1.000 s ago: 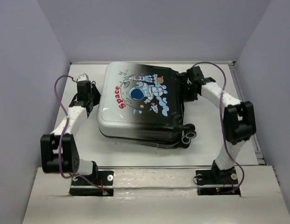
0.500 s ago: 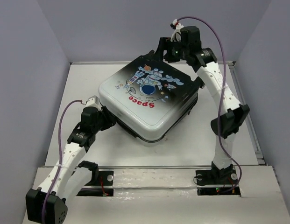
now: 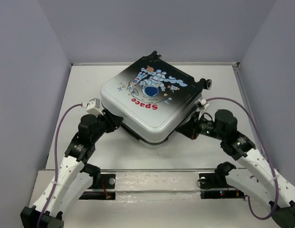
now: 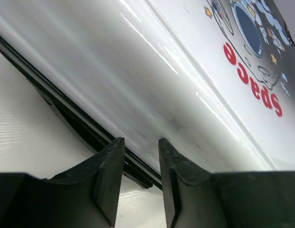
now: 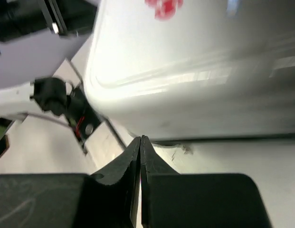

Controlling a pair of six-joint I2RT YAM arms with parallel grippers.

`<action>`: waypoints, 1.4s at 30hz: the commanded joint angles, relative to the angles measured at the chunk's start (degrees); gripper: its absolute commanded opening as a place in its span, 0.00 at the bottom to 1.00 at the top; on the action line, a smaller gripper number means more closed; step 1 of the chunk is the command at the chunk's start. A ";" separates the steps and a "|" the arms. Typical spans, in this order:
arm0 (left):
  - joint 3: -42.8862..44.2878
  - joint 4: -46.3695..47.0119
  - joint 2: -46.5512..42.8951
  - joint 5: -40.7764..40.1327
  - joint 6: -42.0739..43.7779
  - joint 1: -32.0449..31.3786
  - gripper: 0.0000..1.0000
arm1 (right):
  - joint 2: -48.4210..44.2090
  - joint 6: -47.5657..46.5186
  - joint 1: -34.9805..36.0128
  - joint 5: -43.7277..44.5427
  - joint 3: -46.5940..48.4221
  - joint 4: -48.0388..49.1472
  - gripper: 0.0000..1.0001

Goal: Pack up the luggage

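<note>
The luggage (image 3: 152,102) lies closed and flat on the table, turned like a diamond, with the astronaut and red "Space" print facing up. My left gripper (image 3: 113,123) is at its near left side. In the left wrist view its fingers (image 4: 140,142) stand apart with nothing between them, the tips right at the dark seam under the white shell (image 4: 185,71). My right gripper (image 3: 189,129) is raised at the near right side. In the right wrist view its fingers (image 5: 140,138) are pressed together, tips close to the shell's (image 5: 185,71) lower edge.
A black wheel (image 3: 209,84) sticks out at the suitcase's right corner. Grey walls close in the white table (image 3: 233,104) on three sides. A metal rail (image 3: 157,172) runs along the near edge by the arm bases. The left arm (image 5: 52,95) shows in the right wrist view.
The suitcase has turned round on the table. My right arm came from the far corner to the near right side and shut. My left arm stays at the near left side.
</note>
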 commanded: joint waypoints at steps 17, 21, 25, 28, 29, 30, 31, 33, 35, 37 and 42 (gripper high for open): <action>-2.01 2.83 3.95 1.70 -3.67 -23.58 0.30 | 9.92 2.61 10.54 9.67 -26.21 36.41 0.60; -1.48 3.44 4.66 1.08 -3.94 -24.02 0.30 | 13.87 1.73 11.07 10.29 -27.53 42.56 0.60; -0.69 4.32 6.67 1.43 -3.85 -24.37 0.30 | 15.55 2.69 11.07 11.07 -31.04 53.96 0.50; -0.25 6.69 8.70 1.52 -4.02 -25.16 0.30 | 15.55 3.40 11.59 12.04 -33.15 60.65 0.33; 0.10 6.87 9.31 1.43 -4.02 -25.25 0.30 | 15.29 3.66 11.60 12.48 -33.59 61.81 0.29; 0.45 8.53 10.45 1.34 -4.20 -25.60 0.30 | 14.59 3.75 12.12 13.18 -34.38 64.09 0.27; 0.80 9.06 10.90 1.17 -4.29 -25.78 0.30 | 14.32 4.01 12.12 13.45 -34.73 65.15 0.25; 1.33 10.65 11.69 0.73 -4.81 -26.22 0.30 | 13.09 4.10 12.12 13.62 -35.44 66.74 0.18; 1.68 11.53 12.04 0.29 -5.51 -26.31 0.29 | 12.48 4.28 12.65 13.63 -35.79 67.18 0.10; 1.42 12.23 11.87 -0.15 -6.13 -26.66 0.29 | 11.34 4.54 12.65 13.63 -36.58 67.36 0.07; 0.54 17.41 12.39 -1.46 -8.33 -27.80 0.29 | 6.34 7.27 17.38 17.30 -38.34 59.74 0.07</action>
